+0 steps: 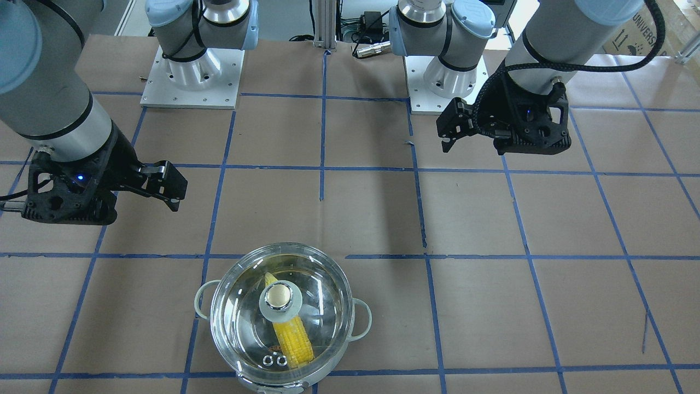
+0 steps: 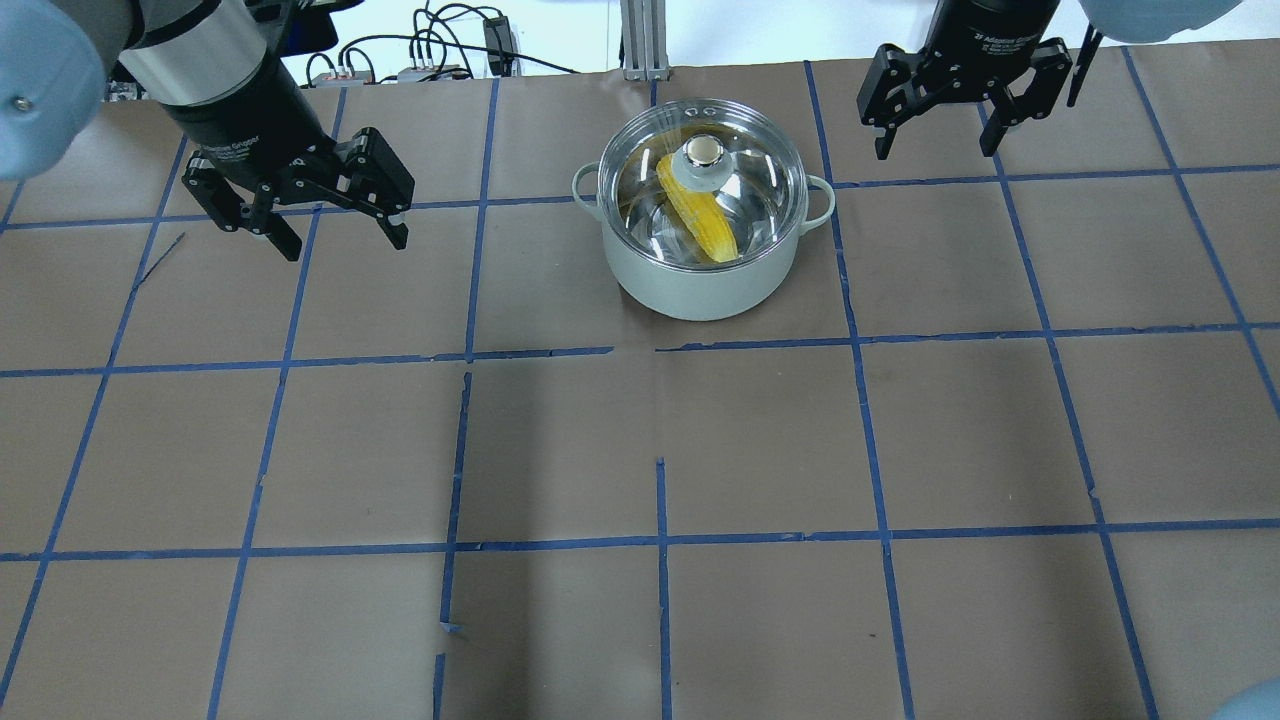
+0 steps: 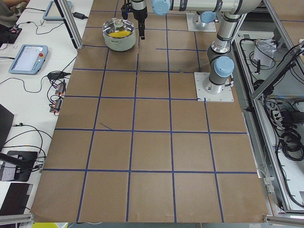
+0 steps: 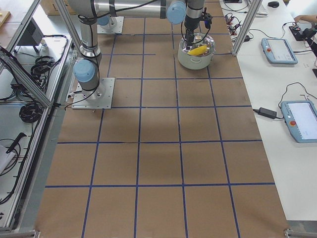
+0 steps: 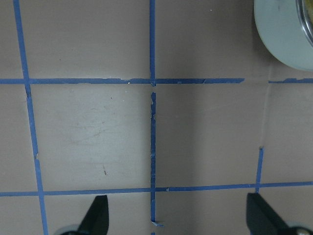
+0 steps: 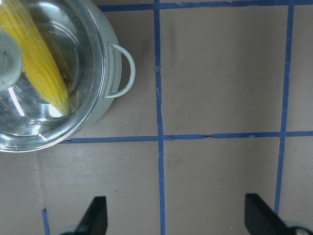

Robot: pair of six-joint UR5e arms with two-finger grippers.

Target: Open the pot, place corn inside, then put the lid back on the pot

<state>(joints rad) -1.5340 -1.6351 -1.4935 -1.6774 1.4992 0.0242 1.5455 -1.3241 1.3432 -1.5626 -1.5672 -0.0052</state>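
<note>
The pot (image 1: 358, 320) stands on the table, pale on the outside and shiny steel inside, with two pale loop handles. The clear glass lid (image 1: 322, 306) with its brass-and-silver knob (image 1: 279, 295) sits on the pot. The yellow corn (image 1: 292, 336) lies inside, seen through the glass. In the overhead view the pot (image 2: 700, 290), lid (image 2: 765, 190) and corn (image 2: 700, 220) show at the back centre. My left gripper (image 2: 345, 240) is open and empty, well to the pot's left. My right gripper (image 2: 938, 145) is open and empty, to the pot's right.
Brown paper with a blue tape grid (image 2: 660, 540) covers the table. Both arm bases (image 1: 191, 76) stand on white plates. The left wrist view shows only the pot's wall (image 5: 283, 34); the right wrist view shows the pot (image 6: 105, 73) and the corn (image 6: 39, 58).
</note>
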